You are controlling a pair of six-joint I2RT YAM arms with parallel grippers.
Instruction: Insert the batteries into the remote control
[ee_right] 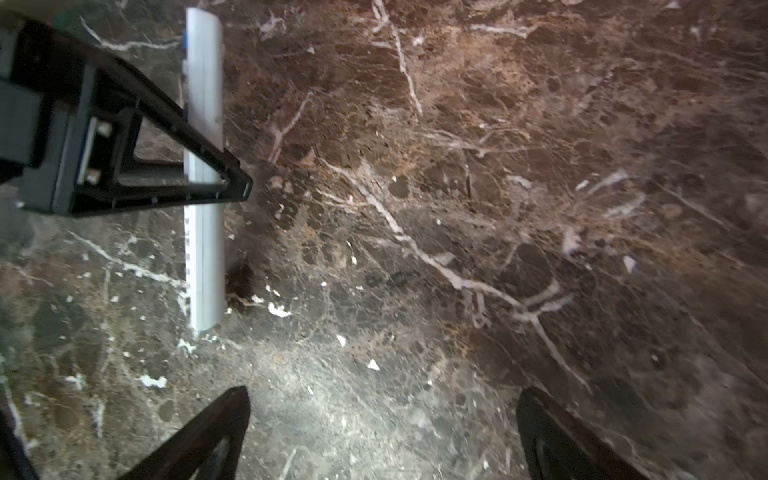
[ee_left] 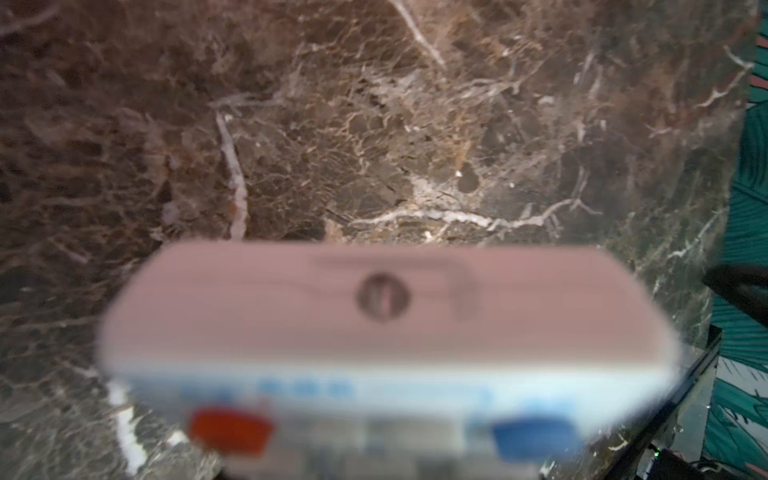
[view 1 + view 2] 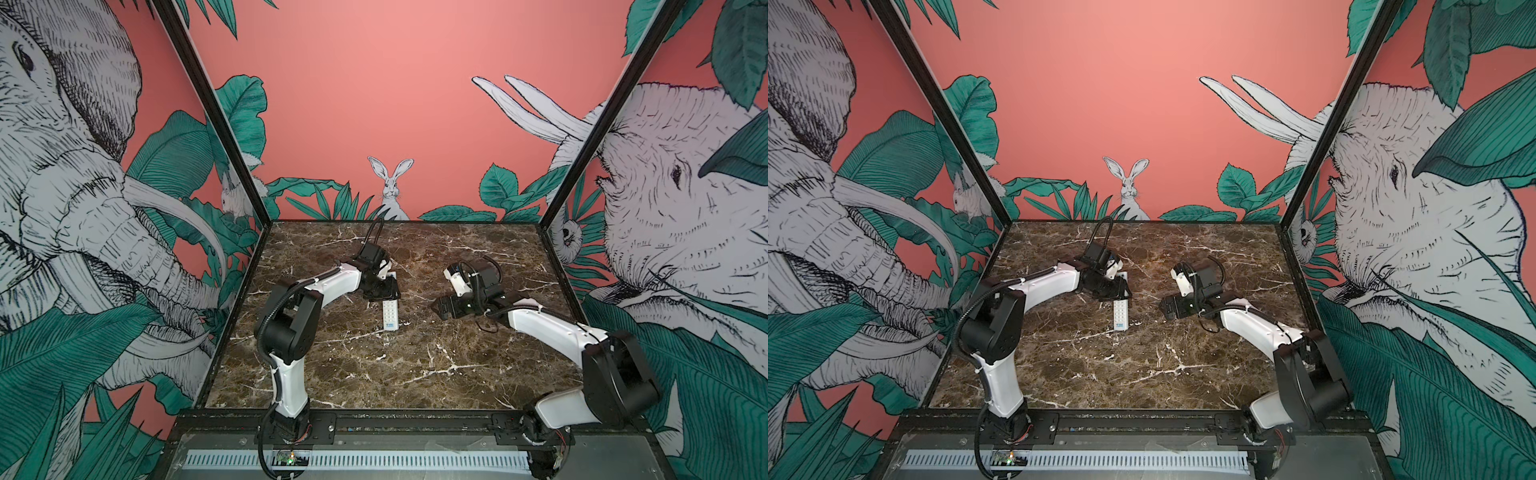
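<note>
Jungle-mural walls [image 3: 62,166] enclose brown marble tabletop [image 3: 374,365] under remote control [image 3: 390,316].

Surface [image 3: 415,374]: remote control [image 3: 390,316] is held above it, just left of centre, its length running front edge to rear edge; left gripper [image 3: 380,293] astride its rear part; right gripper [image 3: 439,308] to its right, apart.

- The left arm [image 3: 291,386] has smooth white shells and big round black joints.
- The right arm [image 3: 548,328] looks the same, white and black.
- A black bumpy cable [image 3: 259,446] runs along each arm.
- The fingers [image 1: 166,118] are thin and black, shaped like long triangles with holes.
- Two shiny screws [image 1: 104,129] sit near one finger's base.
</note>
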